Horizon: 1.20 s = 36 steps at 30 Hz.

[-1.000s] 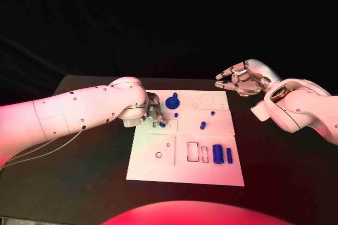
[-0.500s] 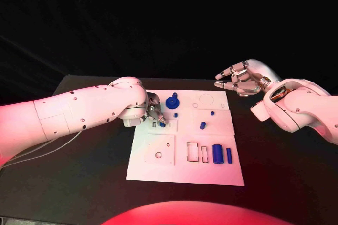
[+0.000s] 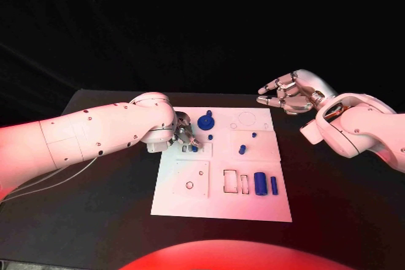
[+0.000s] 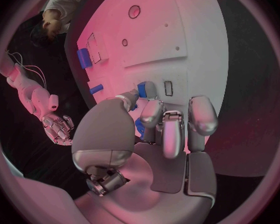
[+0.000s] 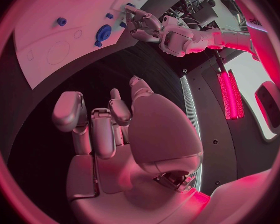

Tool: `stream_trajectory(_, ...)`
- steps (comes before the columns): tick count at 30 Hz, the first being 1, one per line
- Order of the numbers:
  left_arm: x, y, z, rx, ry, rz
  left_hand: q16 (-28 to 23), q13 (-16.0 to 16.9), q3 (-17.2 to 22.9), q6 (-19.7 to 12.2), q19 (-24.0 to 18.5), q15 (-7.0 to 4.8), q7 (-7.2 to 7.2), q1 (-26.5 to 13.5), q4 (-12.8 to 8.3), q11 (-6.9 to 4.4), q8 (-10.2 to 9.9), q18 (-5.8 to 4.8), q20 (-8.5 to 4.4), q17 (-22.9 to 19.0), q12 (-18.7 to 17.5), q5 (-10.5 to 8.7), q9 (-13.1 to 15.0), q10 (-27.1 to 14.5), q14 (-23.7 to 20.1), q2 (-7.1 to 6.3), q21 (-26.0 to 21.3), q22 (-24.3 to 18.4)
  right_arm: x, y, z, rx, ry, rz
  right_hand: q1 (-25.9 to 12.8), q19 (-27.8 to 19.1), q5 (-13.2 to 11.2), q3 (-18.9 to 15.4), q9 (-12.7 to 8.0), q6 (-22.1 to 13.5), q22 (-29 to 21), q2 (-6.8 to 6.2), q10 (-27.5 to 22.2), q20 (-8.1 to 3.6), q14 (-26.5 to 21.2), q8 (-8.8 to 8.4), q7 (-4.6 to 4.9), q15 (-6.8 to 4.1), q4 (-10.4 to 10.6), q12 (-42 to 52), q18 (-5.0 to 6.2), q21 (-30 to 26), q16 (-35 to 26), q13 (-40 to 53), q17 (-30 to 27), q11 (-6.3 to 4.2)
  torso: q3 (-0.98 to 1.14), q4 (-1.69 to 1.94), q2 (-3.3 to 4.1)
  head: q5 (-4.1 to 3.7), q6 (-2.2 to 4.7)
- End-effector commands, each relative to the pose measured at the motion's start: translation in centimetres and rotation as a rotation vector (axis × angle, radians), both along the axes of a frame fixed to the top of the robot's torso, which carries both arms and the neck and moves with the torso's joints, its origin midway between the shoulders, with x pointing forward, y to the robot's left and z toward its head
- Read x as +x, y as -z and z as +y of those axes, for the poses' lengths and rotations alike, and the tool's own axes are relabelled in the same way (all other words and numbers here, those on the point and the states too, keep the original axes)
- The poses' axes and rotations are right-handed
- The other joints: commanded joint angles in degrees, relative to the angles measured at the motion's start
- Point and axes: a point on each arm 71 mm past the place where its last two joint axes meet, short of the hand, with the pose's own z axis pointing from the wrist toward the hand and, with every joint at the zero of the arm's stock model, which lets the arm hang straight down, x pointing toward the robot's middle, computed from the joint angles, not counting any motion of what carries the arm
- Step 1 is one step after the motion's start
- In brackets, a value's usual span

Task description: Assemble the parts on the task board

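Seating a small blue part [image 3: 193, 146] near the task board's [image 3: 221, 208] left edge.

Left robot hand [image 3: 184, 135] above the board, fingers curled round that small blue part, pinching it over a slot (how deep it sits, impossible to tell). Right robot hand [image 3: 288, 93] hovering above the table's far right corner, fingers loosely curled, holding nothing. Next, probably: pressing straight down to seat the piece, then letting go cleanly.

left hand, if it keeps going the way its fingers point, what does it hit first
Probably the small blue part at the fingertips of the left hand, above the board; the fingers look closed around it already. Depth is unclear, so contact isn't certain.
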Motion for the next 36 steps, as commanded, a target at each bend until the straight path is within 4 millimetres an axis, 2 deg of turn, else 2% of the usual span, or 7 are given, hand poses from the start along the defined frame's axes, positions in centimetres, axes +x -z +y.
stream_trajectory(1, -0.1, 0.2, 0.1, 0.03, -0.006, 0.015, 0.4, -0.1, -1.5, 0.4, 0.4, -0.37, 0.16, -0.7, 0.7, 0.15, 0.4, -0.47, -0.07, 12.0, 0.1, 0.22, 0.1, 0.4, 5.2, 0.43, 0.2, 0.2, -0.1, -0.1, 0.0, -0.001, -0.007, -0.009, -0.7, -0.3, 0.3, -0.3, -0.1, -0.4, -0.1, -0.09, -0.1, -0.21, 2.7, 0.21, 0.09, -0.35, 0.0, -0.3, 1.1, -0.3, -0.4, -0.1, 1.6, -0.04, 0.02, 0.01, 0.0, -0.02, -0.02)
stream_trajectory(8, 0.0, 0.1, 0.2, 0.03, -0.012, 0.003, 0.4, 0.1, -4.2, 0.7, 0.8, -0.46, 0.02, -0.8, 1.7, 0.04, 0.5, -0.58, -0.15, 12.0, 0.3, 0.2, 0.2, 0.7, 5.2, 0.93, 0.5, 0.8, -0.1, -0.1, -0.1, -0.001, -0.004, -0.01, -1.0, -0.3, 0.2, -0.5, -0.1, -0.5, -0.1, -0.04, -0.1, -0.21, 2.7, 0.28, 0.08, -0.35, 0.2, -0.2, 1.11, -0.4, -0.4, -0.1, 1.6, -0.03, 0.01, -0.01, -0.03, 0.03, 0.03)
stream_trajectory(11, 0.0, 0.1, 0.3, 0.025, -0.016, 0.0, 0.4, 0.0, -6.7, 0.7, 0.8, -0.47, 0.02, -1.2, 2.1, 0.05, 0.4, -0.59, -0.2, 12.0, 0.2, 0.21, 0.3, 0.7, 5.3, 0.73, 0.5, 0.8, -0.1, -0.1, -0.2, -0.001, -0.003, -0.01, -1.1, -0.3, 0.2, -0.5, -0.1, -0.5, -0.1, -0.04, -0.1, -0.2, 2.7, 0.31, 0.08, -0.34, 0.2, -0.3, 1.1, -0.4, -0.4, -0.2, 1.6, -0.03, 0.0, -0.01, -0.06, 0.02, 0.05)
stream_trajectory(15, 0.0, 0.0, 0.4, 0.014, -0.027, -0.01, 0.4, -0.2, -9.9, 0.6, 0.8, -0.45, 0.1, -2.2, 2.3, 0.09, 0.3, -0.58, -0.22, 12.0, 0.0, 0.2, 0.3, 0.6, 5.2, 0.46, 0.5, 0.8, -0.1, -0.1, -0.2, -0.001, -0.002, -0.011, -1.2, -0.3, 0.1, -0.6, -0.1, -0.5, -0.1, -0.04, -0.1, -0.2, 2.7, 0.33, 0.08, -0.34, 0.3, -0.2, 1.1, -0.4, -0.4, -0.2, 1.6, -0.03, -0.01, -0.02, -0.06, -0.02, 0.21)
stream_trajectory(23, -0.2, -0.6, 0.7, -0.014, -0.047, -0.028, 0.3, -0.7, -13.9, 0.4, 0.8, -0.48, 0.1, -3.2, 2.4, 0.09, 0.2, -0.55, -0.25, 12.0, -0.5, 0.21, 0.2, 0.4, 5.2, 1.03, 0.4, 0.7, 0.0, -0.1, -0.3, -0.001, 0.001, -0.012, -1.3, -0.3, 0.1, -0.6, -0.1, -0.5, -0.1, -0.04, -0.1, -0.2, 2.7, 0.34, 0.08, -0.34, 0.3, -0.2, 1.11, -0.4, -0.4, -0.2, 1.6, -0.03, 0.0, 0.0, -0.06, 0.04, 0.52)
stream_trajectory(29, -0.2, -1.7, 1.1, -0.046, -0.063, -0.046, 0.3, -3.2, -16.1, -0.4, 0.3, -0.39, 0.37, -2.7, 2.3, 0.3, -0.2, -0.39, -0.22, 11.9, -2.8, 0.25, 0.2, -0.8, 5.2, 1.33, 0.0, -0.1, 0.1, -0.1, -0.4, -0.001, 0.006, -0.012, -1.3, -0.3, 0.1, -0.6, -0.1, -0.5, -0.1, -0.04, -0.1, -0.2, 2.7, 0.34, 0.08, -0.34, 0.3, -0.2, 1.11, -0.4, -0.4, -0.2, 1.6, -0.03, 0.02, 0.01, -0.06, 0.37, 1.06)
stream_trajectory(36, 0.1, -3.3, 2.2, -0.046, -0.068, -0.062, 0.1, -6.1, -18.7, -2.0, -1.5, -0.05, 0.94, -0.6, 2.2, 0.82, -0.6, 0.15, 0.04, 11.6, -5.5, 0.3, 0.2, -2.7, 5.1, 2.03, -1.5, -2.9, 0.2, 0.0, -0.5, -0.002, 0.009, -0.012, -1.3, -0.3, 0.1, -0.6, -0.1, -0.5, -0.1, -0.04, -0.1, -0.2, 2.7, 0.34, 0.08, -0.34, 0.3, -0.2, 1.11, -0.4, -0.4, -0.2, 1.6, -0.03, -0.01, 0.03, -0.04, 0.44, 1.34)
